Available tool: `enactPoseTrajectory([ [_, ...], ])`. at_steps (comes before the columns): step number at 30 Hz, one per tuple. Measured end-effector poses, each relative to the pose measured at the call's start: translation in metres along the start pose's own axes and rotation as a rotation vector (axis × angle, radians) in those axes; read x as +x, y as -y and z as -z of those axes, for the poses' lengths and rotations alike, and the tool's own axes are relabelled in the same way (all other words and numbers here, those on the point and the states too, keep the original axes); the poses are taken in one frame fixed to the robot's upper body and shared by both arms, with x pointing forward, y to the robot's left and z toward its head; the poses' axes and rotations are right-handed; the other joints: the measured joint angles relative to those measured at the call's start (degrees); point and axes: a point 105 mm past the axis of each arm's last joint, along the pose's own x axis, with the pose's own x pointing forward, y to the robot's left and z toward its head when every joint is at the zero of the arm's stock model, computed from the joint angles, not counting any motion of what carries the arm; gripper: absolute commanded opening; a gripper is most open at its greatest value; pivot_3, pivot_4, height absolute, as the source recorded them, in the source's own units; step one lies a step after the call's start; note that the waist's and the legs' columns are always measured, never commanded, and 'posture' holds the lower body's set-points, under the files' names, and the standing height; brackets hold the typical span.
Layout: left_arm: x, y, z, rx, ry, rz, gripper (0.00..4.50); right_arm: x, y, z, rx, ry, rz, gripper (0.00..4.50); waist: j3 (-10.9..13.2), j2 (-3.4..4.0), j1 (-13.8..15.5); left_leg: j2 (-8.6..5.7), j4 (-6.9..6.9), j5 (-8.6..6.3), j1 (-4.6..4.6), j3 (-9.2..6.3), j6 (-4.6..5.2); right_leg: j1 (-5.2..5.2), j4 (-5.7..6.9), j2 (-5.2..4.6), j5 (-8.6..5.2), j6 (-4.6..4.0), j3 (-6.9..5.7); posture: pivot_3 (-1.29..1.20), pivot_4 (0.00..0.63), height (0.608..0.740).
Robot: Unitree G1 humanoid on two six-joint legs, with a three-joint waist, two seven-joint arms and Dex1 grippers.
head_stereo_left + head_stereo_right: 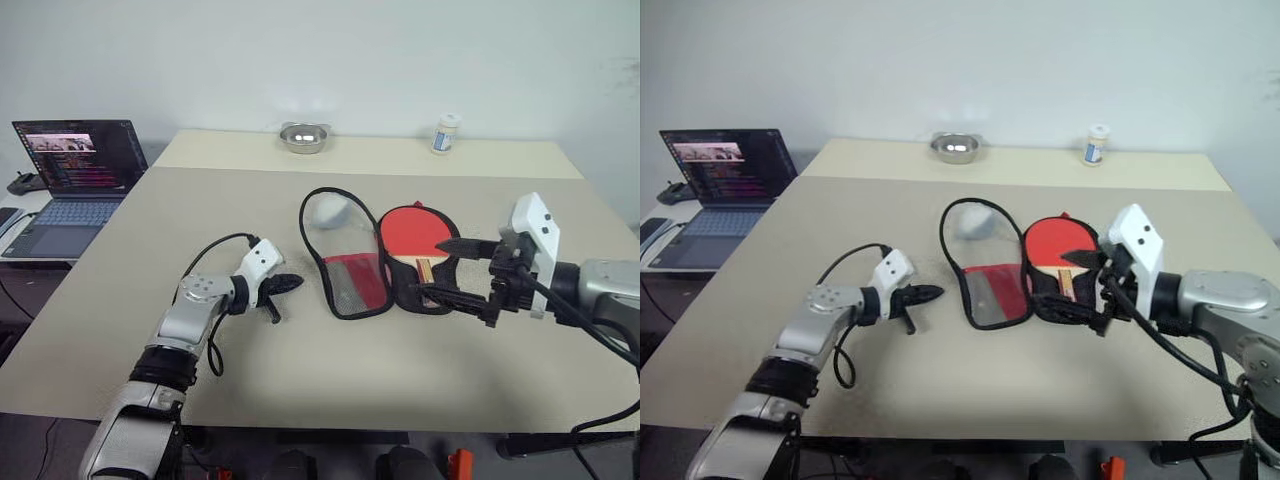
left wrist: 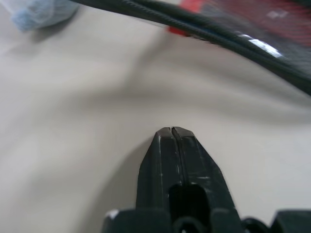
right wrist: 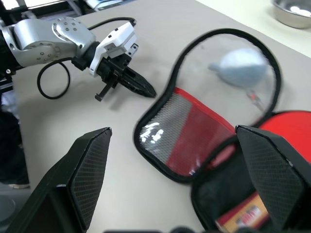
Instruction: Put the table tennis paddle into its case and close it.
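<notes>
Right gripper [image 1: 455,270] jaws wide and empty, hovering just beside the table tennis paddle [image 1: 415,232] lying in the open case [image 1: 375,255], handle toward it; left gripper [image 1: 285,285] pinched shut, empty, beside the flap.

1. Paddle [image 1: 412,230]: red rubber face; light wood handle with red and black stripes.
2. Case [image 1: 345,265]: black rim; open flap part clear, part red under black mesh; other half black inside.
3. Table [image 1: 300,370]: plain beige.
4. Bowl [image 1: 304,137] at far edge: shiny steel grey.
5. Bottle [image 1: 446,134] at far edge: white, blue label.
6. Laptop [image 1: 75,170]: dark screen, coloured text lines.
</notes>
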Motion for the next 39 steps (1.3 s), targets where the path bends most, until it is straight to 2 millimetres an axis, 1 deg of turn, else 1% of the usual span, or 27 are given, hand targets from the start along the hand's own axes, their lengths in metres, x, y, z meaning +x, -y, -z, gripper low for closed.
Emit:
enactPoseTrajectory([
  [3,0.015,0.001,-0.009,-0.012,0.023,0.000,0.05,-0.002,-0.001,0.001,-0.001,-0.004,-0.003,4.50,0.0,-0.03,0.4,-0.01,0.02,0.00,-0.03,0.00,0.00,0.00,-0.01,-0.01,0.00,0.00,-0.01,0.00,0.150,0.740],
  [6,0.033,0.015,-0.032,-0.054,0.097,0.065,0.05,-0.006,0.001,0.008,0.007,-0.034,0.013,4.50,0.0,-0.05,0.5,-0.04,0.06,0.00,-0.13,-0.02,0.01,0.00,-0.06,-0.04,0.01,0.01,-0.03,0.00,0.150,0.740],
  [10,0.054,0.033,-0.082,-0.082,0.227,0.157,0.05,-0.014,0.001,0.012,0.005,-0.070,0.019,4.50,0.0,-0.08,0.9,-0.06,0.14,0.00,-0.34,-0.23,0.01,-0.05,-0.12,-0.03,0.01,0.01,-0.25,0.00,0.150,0.740],
  [12,0.064,0.043,-0.115,-0.082,0.307,0.202,0.05,-0.018,0.003,0.012,-0.009,-0.080,0.032,4.50,0.0,-0.08,1.0,-0.07,0.14,0.00,-0.36,-0.27,0.01,-0.05,-0.13,-0.02,0.01,0.01,-0.30,0.00,0.150,0.740],
  [14,0.073,0.057,-0.153,-0.080,0.394,0.261,0.05,-0.024,0.009,0.010,-0.039,-0.080,0.073,4.50,0.0,-0.08,1.2,-0.10,0.16,0.00,-0.44,-0.41,0.01,-0.03,-0.20,-0.01,0.01,0.02,-0.49,0.00,0.150,0.740],
  [15,0.077,0.064,-0.168,-0.068,0.426,0.290,0.05,-0.026,0.013,0.008,-0.055,-0.072,0.094,4.50,0.0,-0.08,1.3,-0.12,0.16,0.00,-0.43,-0.44,0.01,-0.01,-0.22,0.00,0.01,0.02,-0.52,0.00,0.150,0.740],
  [17,0.084,0.077,-0.188,-0.040,0.470,0.332,0.05,-0.031,0.021,0.003,-0.073,-0.048,0.141,4.50,0.0,-0.08,1.3,-0.12,0.14,0.00,-0.42,-0.46,0.01,0.01,-0.28,0.03,0.01,0.02,-0.58,0.00,0.150,0.740],
  [18,0.086,0.082,-0.193,-0.028,0.480,0.345,0.05,-0.033,0.026,0.002,-0.078,-0.040,0.168,4.50,0.0,-0.07,1.1,-0.11,0.11,0.00,-0.40,-0.46,0.01,0.02,-0.28,0.03,0.01,0.02,-0.56,0.00,0.150,0.740],
  [19,0.088,0.084,-0.192,-0.020,0.480,0.352,0.05,-0.035,0.031,0.002,-0.081,-0.037,0.198,4.50,0.0,-0.05,0.8,-0.06,0.09,0.00,-0.38,-0.46,0.01,0.02,-0.27,0.05,0.01,0.02,-0.56,0.00,0.150,0.740],
  [23,0.093,0.084,-0.173,-0.031,0.433,0.358,0.05,-0.039,0.049,0.014,-0.043,-0.067,0.293,4.50,0.0,-0.04,0.4,0.00,0.09,0.03,-0.37,-0.61,0.00,0.00,-0.13,0.09,0.00,0.01,-0.69,0.00,0.150,0.740],
  [26,0.087,0.074,-0.159,-0.027,0.413,0.348,0.05,-0.033,0.067,0.024,0.027,-0.063,0.365,4.50,0.0,-0.03,0.2,-0.01,0.13,0.09,-0.33,-0.61,-0.03,0.00,-0.04,0.08,0.01,-0.02,-0.67,0.00,0.150,0.740],
  [28,0.078,0.063,-0.144,-0.032,0.397,0.333,0.05,-0.025,0.082,0.034,0.092,-0.066,0.412,4.50,0.0,-0.01,0.1,0.00,0.12,0.19,-0.31,-0.61,-0.12,0.00,-0.02,0.08,0.07,-0.11,-0.66,0.00,0.150,0.740],
  [31,0.054,0.051,-0.116,-0.026,0.381,0.350,0.05,-0.011,0.103,0.054,0.181,-0.095,0.490,4.50,0.0,0.02,0.0,0.00,0.10,0.29,-0.34,-0.67,-0.18,-0.03,0.06,0.08,0.08,-0.16,-0.70,0.00,0.150,0.740],
  [32,0.047,0.050,-0.112,-0.023,0.377,0.365,0.05,-0.009,0.107,0.059,0.203,-0.105,0.510,4.50,0.0,0.03,0.2,-0.01,0.10,0.32,-0.36,-0.69,-0.20,-0.05,0.08,0.07,0.08,-0.17,-0.72,0.00,0.150,0.740],
  [33,0.035,0.047,-0.106,-0.022,0.374,0.381,0.05,-0.004,0.112,0.063,0.235,-0.105,0.518,4.50,0.0,0.03,0.2,0.00,0.11,0.34,-0.37,-0.70,-0.21,-0.05,0.09,0.08,0.07,-0.19,-0.73,0.00,0.150,0.740],
  [34,0.018,0.042,-0.099,-0.021,0.364,0.397,0.05,0.006,0.118,0.066,0.279,-0.090,0.519,4.50,0.0,0.04,-0.1,0.01,0.10,0.35,-0.36,-0.70,-0.23,-0.06,0.11,0.08,0.09,-0.22,-0.71,0.00,0.150,0.740],
  [35,0.003,0.037,-0.096,-0.018,0.363,0.405,0.05,0.011,0.122,0.072,0.310,-0.093,0.525,4.50,0.0,0.04,-0.1,0.01,0.10,0.37,-0.37,-0.73,-0.24,-0.06,0.12,0.08,0.09,-0.23,-0.73,0.00,0.150,0.740],
  [37,-0.019,0.031,-0.099,-0.005,0.371,0.408,0.05,0.016,0.128,0.089,0.358,-0.131,0.539,4.50,0.1,0.05,0.1,0.00,0.11,0.38,-0.37,-0.75,-0.24,-0.05,0.12,0.06,0.08,-0.24,-0.76,0.00,0.150,0.740],
  [39,-0.037,0.031,-0.105,-0.003,0.393,0.426,0.05,0.025,0.131,0.104,0.387,-0.165,0.536,4.50,0.1,0.09,0.7,-0.09,0.12,0.39,-0.39,-0.79,-0.21,0.00,0.10,0.00,0.08,-0.24,-0.82,0.00,0.150,0.740],
])
